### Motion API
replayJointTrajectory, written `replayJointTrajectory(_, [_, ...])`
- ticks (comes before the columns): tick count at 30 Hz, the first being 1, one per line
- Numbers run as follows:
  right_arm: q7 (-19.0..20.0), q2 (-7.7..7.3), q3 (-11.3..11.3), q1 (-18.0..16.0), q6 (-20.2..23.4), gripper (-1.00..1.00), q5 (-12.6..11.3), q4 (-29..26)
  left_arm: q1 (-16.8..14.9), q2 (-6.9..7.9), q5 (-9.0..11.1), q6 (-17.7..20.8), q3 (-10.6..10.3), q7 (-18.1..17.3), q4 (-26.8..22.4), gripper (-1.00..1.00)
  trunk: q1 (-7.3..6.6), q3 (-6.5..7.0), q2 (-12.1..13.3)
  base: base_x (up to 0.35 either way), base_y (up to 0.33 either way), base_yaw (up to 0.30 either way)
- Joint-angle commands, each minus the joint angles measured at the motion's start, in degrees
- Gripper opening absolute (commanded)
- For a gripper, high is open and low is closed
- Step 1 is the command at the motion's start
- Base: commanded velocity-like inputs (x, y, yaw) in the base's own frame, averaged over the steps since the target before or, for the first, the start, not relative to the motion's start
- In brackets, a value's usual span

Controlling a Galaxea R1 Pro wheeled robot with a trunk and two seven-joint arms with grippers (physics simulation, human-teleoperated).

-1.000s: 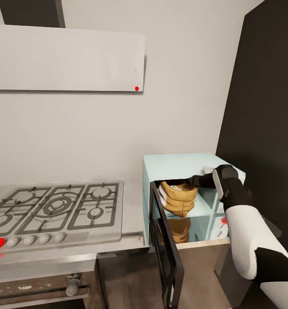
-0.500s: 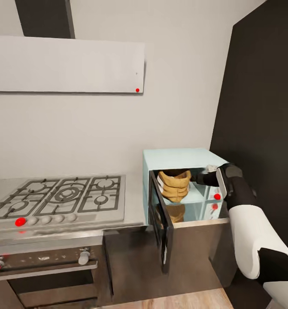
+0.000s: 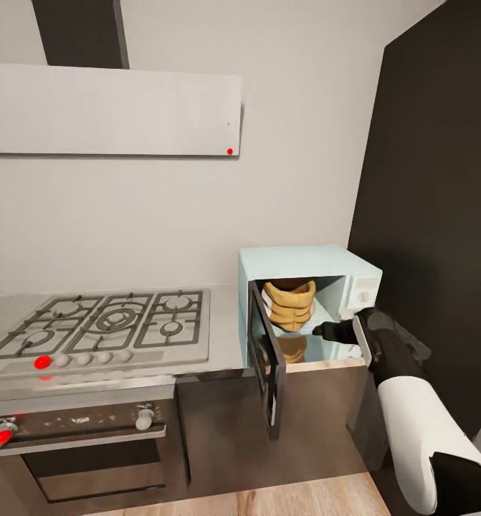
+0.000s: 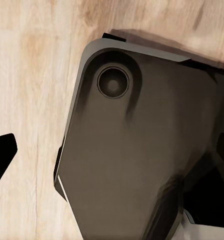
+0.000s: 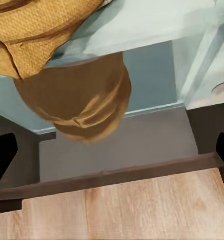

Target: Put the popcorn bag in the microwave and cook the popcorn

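Note:
The tan popcorn bag (image 3: 290,304) stands upright inside the pale mint-blue microwave (image 3: 305,259), which sits on the grey countertop (image 3: 226,333). The microwave's dark glass door (image 3: 267,369) hangs wide open toward me. My right gripper (image 3: 317,331) is open and empty, just outside the cavity's front edge, below and right of the bag. In the right wrist view the bag (image 5: 36,30) sits above its reflection on the glossy cavity floor, well apart from the fingertips (image 5: 1,155). I cannot make out the kernels. My left gripper (image 4: 112,165) hangs open over the wood floor.
A gas hob (image 3: 104,326) lies left of the microwave, with a dark built-in oven (image 3: 82,444) under it and a flat grey hood (image 3: 111,107) above. A tall dark cabinet (image 3: 434,179) stands close on the right. The open door juts out over the wood floor (image 3: 269,498).
My right gripper has drawn back out of the microwave cavity, leaving the bag inside. The head camera has pulled back, so more of the oven and floor shows.

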Motion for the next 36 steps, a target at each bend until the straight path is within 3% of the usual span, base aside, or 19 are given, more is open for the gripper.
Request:
replayJointTrajectory(1, [0.6, 0.04, -0.1, 0.3, -1.4, 1.00, 0.6, -0.1, 0.0, -0.02, 0.0, 0.0, 0.4, 0.0, -0.1, 1.00, 0.01, -0.06, 0.0, 0.000, 0.000, 0.000])
replayJointTrajectory(5, [1.6, 0.15, -0.1, 1.4, -5.6, 1.00, 0.4, -0.1, 0.0, 0.04, 0.0, 0.0, 0.4, 0.0, -0.1, 1.00, 0.01, -0.06, 0.0, 0.000, 0.000, 0.000])
replayJointTrajectory(6, [3.5, 0.16, -0.1, 1.5, -7.1, 1.00, 0.4, -0.1, 0.0, 0.06, 0.0, 0.0, 0.4, 0.0, -0.1, 1.00, 0.01, -0.06, 0.0, 0.000, 0.000, 0.000])
replayJointTrajectory(7, [9.2, 0.17, -0.1, 1.6, -12.5, 1.00, 0.5, -0.1, 0.0, 0.07, 0.0, 0.0, 0.4, 0.0, -0.1, 1.00, 0.01, -0.06, 0.0, 0.000, 0.000, 0.000])
replayJointTrajectory(9, [10.2, 0.30, -0.1, 1.6, -15.2, 1.00, 0.6, -0.1, 0.0, 0.07, 0.0, 0.0, 0.4, 0.0, -0.1, 1.00, 0.01, -0.06, 0.0, 0.000, 0.000, 0.000])
replayJointTrajectory(13, [10.7, 1.71, -0.1, 1.6, -18.9, 1.00, 0.7, 0.0, 0.0, 0.07, 0.0, 0.0, 0.4, 0.1, -0.1, 1.00, 0.01, -0.06, 0.0, 0.000, 0.000, 0.000])
replayJointTrajectory(14, [10.7, 1.98, -0.1, 1.7, -21.1, 1.00, 0.7, 0.2, 0.0, 0.07, 0.0, 0.0, 0.4, 0.0, -0.1, 1.00, 0.01, -0.06, 0.0, 0.000, 0.000, 0.000])
replayJointTrajectory(16, [10.6, 3.01, -0.1, 3.2, -29.8, 1.00, 1.1, 2.0, 0.0, 0.07, 0.0, 0.0, 0.4, 0.0, -0.1, 1.00, 0.01, -0.06, 0.0, 0.000, 0.000, 0.000])
replayJointTrajectory(23, [10.0, 3.32, -0.1, 4.3, -36.8, 1.00, 1.7, 7.6, 0.0, 0.07, 0.0, 0.0, 0.4, 0.0, -0.1, 1.00, 0.01, -0.06, 0.0, 0.000, 0.000, 0.000])
replayJointTrajectory(25, [9.9, 3.35, -0.1, 4.3, -42.5, 1.00, 1.6, 11.7, 0.0, 0.07, 0.0, 0.0, 0.4, 0.1, -0.1, 1.00, 0.01, -0.06, 0.0, 0.000, 0.000, 0.000])
replayJointTrajectory(29, [9.8, 3.35, -0.1, 4.3, -49.5, 1.00, 1.2, 15.6, 0.0, 0.07, 0.0, -0.1, 0.4, 0.1, -0.1, 1.00, 0.01, -0.06, 0.0, 0.000, 0.000, 0.000])
replayJointTrajectory(36, [9.9, 3.43, -0.5, 4.4, -58.4, 1.00, 0.5, 18.2, 0.0, 0.07, 0.0, -0.1, 0.5, 0.1, -0.1, 1.00, 0.01, -0.06, 0.0, 0.000, 0.000, 0.000])
